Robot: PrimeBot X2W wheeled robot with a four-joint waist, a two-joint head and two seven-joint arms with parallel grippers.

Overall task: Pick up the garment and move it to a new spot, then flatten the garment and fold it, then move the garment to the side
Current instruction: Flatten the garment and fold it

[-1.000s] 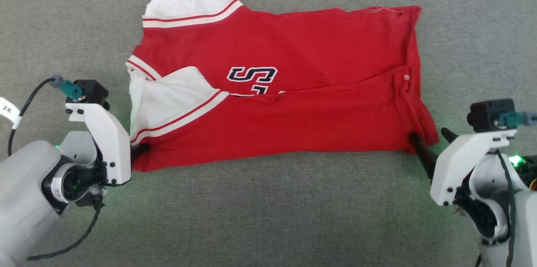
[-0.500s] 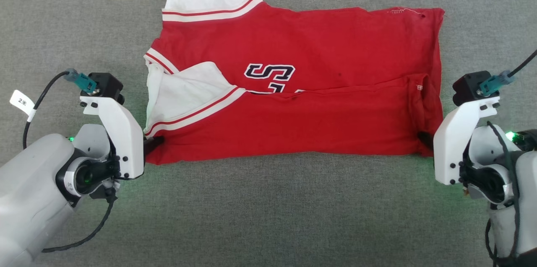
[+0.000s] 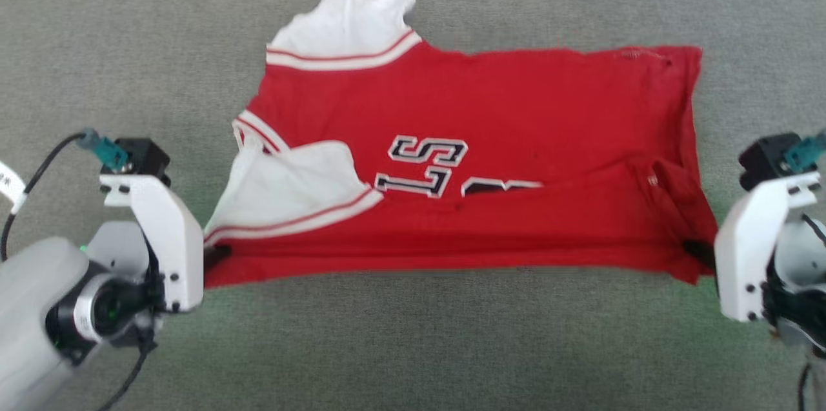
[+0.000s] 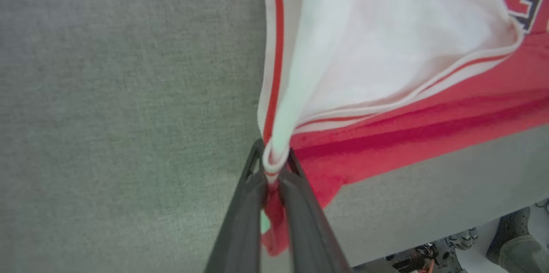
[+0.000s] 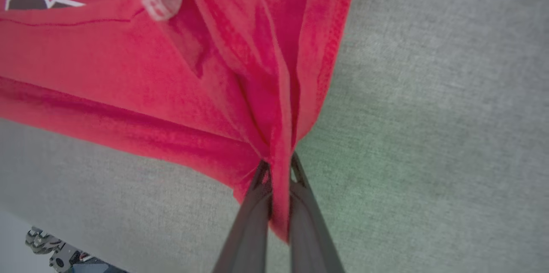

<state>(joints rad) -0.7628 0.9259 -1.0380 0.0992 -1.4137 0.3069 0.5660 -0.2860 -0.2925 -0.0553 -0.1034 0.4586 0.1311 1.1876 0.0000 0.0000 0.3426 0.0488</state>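
1. The left gripper [image 4: 273, 162]: fingers clamped on the garment [image 3: 503, 114] at its near left corner, pinching white striped sleeve trim and red hem together.
2. The right gripper [image 5: 279, 165]: fingers clamped on the near right corner, a bunched red fold rising between them.
3. Position: the garment spans from one gripper to the other, its long axis along that line. The rest lies beyond the fingertips on the grey cloth surface [image 3: 413, 340].
4. Orientation: collar and sleeves toward the left gripper, bottom hem toward the right.
5. Judgement: each arm is nearest its own corner; the coming move probably draws the garment toward the near side.
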